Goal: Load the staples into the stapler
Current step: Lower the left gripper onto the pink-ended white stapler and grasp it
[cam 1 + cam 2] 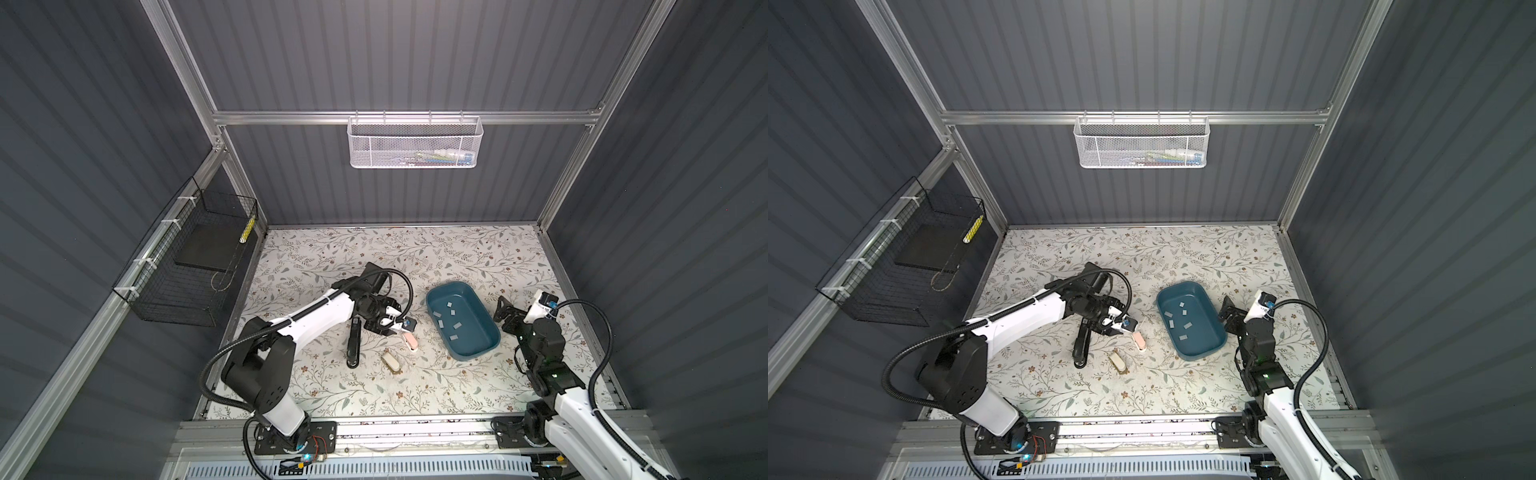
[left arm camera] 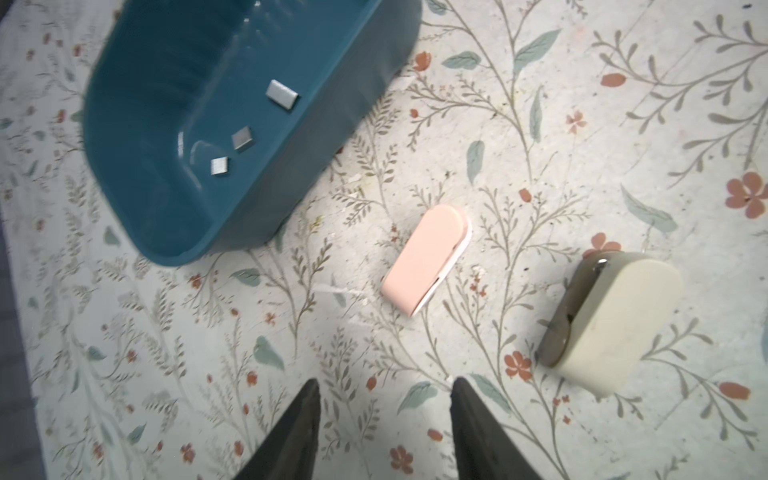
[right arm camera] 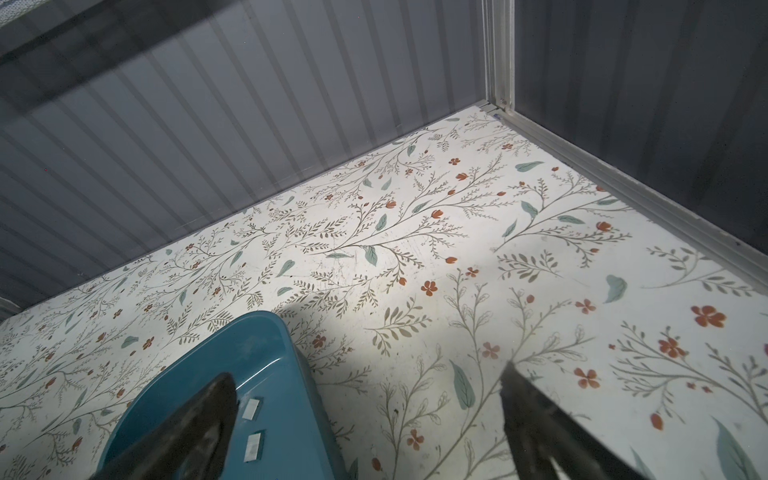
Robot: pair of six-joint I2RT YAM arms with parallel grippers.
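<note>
Honestly, no readable text anywhere. The pink stapler (image 2: 424, 257) and cream stapler (image 2: 619, 324) look plain, and the stuff in the white mesh basket (image 1: 415, 143) might have print, but it's too blurry to tell.

My left gripper (image 2: 385, 382): tips parted, bare tabletop (image 2: 291, 332) between them, clear run to the pink stapler (image 2: 426, 259). The teal tray (image 2: 332, 104) walls one side, the beige stapler (image 2: 611, 320) the other; gaps between all three. A black stapler (image 1: 354, 345) lies close beside my gripper, toward the tabletop's left edge. Back half of tabletop open.
</note>
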